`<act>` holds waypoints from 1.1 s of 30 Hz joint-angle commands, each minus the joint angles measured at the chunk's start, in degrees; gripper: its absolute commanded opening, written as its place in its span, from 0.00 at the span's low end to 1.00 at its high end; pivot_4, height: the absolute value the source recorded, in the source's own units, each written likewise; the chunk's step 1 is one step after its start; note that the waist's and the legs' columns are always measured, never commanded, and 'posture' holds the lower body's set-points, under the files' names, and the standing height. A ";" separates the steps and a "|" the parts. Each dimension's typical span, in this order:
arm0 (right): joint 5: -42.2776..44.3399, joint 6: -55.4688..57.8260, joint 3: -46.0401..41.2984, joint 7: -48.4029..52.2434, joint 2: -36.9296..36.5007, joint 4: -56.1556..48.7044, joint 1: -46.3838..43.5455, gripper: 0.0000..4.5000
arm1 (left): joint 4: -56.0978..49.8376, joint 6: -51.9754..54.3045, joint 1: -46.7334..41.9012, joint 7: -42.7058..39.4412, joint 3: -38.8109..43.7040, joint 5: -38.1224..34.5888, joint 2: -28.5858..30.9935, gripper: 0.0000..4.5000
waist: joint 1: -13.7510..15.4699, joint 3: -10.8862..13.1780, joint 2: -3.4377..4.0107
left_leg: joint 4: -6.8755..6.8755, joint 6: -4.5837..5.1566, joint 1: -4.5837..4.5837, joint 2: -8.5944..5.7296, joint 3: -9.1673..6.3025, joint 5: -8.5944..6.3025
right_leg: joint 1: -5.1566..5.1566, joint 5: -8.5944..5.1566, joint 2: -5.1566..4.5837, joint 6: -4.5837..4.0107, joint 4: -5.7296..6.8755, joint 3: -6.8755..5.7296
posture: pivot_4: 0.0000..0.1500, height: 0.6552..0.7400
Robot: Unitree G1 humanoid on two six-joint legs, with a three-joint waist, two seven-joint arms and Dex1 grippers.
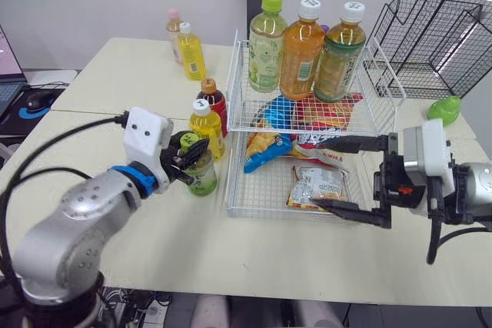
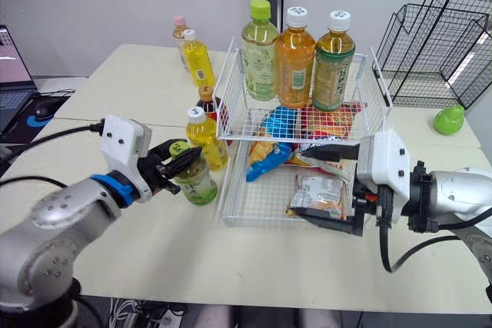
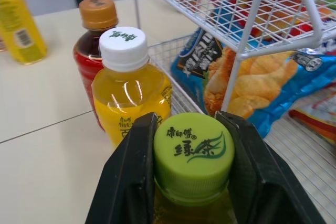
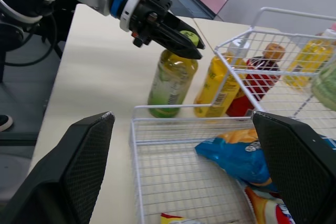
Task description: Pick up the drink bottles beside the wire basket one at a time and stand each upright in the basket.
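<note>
**Head view.** The left gripper (image 1: 192,156) is seen clamped on the cap of a green-capped bottle (image 1: 202,180). This bottle stands upright on the table (image 1: 115,82), just beside the left wall of the basket (image 1: 261,214). A yellow bottle (image 1: 208,130) and a red bottle (image 1: 214,99) are placed just behind it. Three bottles (image 1: 301,48) are stood upright in the upper tier. The right gripper (image 1: 338,176) is held near the basket's front right corner, jaws wide apart, by the snack bags (image 1: 317,186).

**Left wrist view.** The green cap is found pinched between both fingers (image 3: 128,177), with contact on each side.

**Right wrist view.** The fingers (image 4: 79,166) are recorded well apart. The green-capped bottle is noted outside the basket, upright.
</note>
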 commanded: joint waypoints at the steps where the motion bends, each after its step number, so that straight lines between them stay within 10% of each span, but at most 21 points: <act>1: -1.82 -0.28 -0.59 -0.85 -0.17 1.42 -1.25 1.00 | 7.48 -3.04 -8.11 -10.46 5.31 -4.56 7.59 0.30 | 0.00 0.00 -0.01 | -0.03 0.00 0.00 0.00 0.05 0.00 | 0.00 -0.01 -0.01 -0.02 -0.04 0.04 | 1.00 0.88; 9: -5.35 1.64 -1.77 -2.58 -1.24 3.39 -0.12 1.00 | 32.80 3.59 -43.05 -25.02 -4.82 -9.96 17.10 0.30 | 0.42 0.04 -0.05 | -0.11 0.00 -0.21 -0.06 0.00 -0.02 | -0.05 -0.02 -0.07 -0.01 -0.31 -0.10 | 1.00 0.88; 18: -4.90 3.08 -5.33 -4.64 -0.57 0.00 4.84 1.00 | 55.74 4.12 -76.24 -44.76 -20.98 -4.94 8.51 0.30 | 0.14 0.07 -0.04 | -0.17 0.00 -0.27 -0.05 0.01 -0.02 | -0.14 -0.10 0.00 0.13 -0.27 -0.12 | 1.00 0.88; 29: 3.04 6.94 -12.92 -12.93 1.54 -3.01 5.52 1.00 | 68.95 -13.68 -82.98 -53.37 -28.92 8.38 -10.23 0.30 | -0.12 0.14 0.10 | -0.18 0.01 -0.29 -0.05 0.16 -0.02 | -0.28 -0.10 -0.01 0.13 -0.13 0.10 | 1.00 0.88; 33: 15.33 12.37 -38.14 -8.13 -1.37 -5.73 15.84 1.00 | 71.81 -19.36 -80.96 -53.01 -29.03 11.96 -16.09 0.30 | 0.37 0.20 0.41 | -0.16 0.01 -0.62 -0.14 0.15 -0.02 | -0.49 -0.05 -0.05 0.04 -0.12 0.10 | 1.00 0.88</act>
